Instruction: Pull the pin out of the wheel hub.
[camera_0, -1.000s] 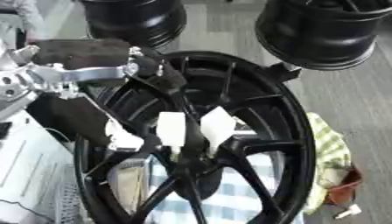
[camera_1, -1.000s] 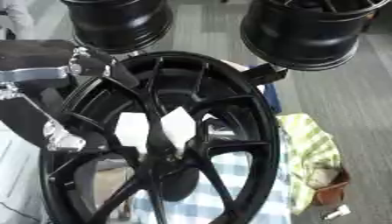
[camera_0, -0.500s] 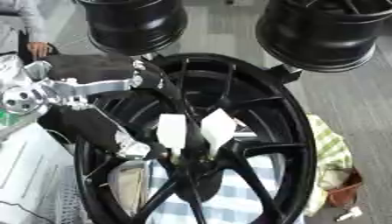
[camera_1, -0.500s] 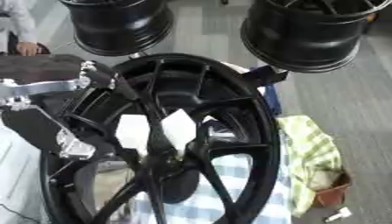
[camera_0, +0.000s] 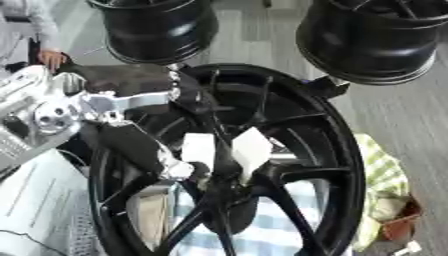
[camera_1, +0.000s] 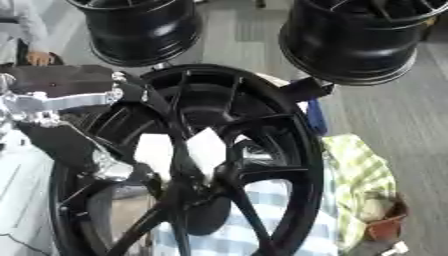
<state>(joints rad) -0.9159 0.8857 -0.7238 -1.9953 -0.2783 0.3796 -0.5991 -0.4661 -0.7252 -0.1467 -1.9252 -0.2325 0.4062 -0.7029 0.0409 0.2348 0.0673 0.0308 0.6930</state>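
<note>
The large glossy black spoked alloy wheel hub (camera_0: 262, 165) lay flat, its open face turned toward the camera, filling the middle of the view. Its thin spokes ran from the broad outer rim to a dark centre boss low in the wheel. Two white blocks sat side by side just above that centre. The pin itself could not be made out

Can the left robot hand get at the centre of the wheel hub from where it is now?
Probably yes. The left robot hand already reaches between the spokes, close beside the wheel hub centre. The spokes crowd it, and I cannot make out the pin itself.
</note>
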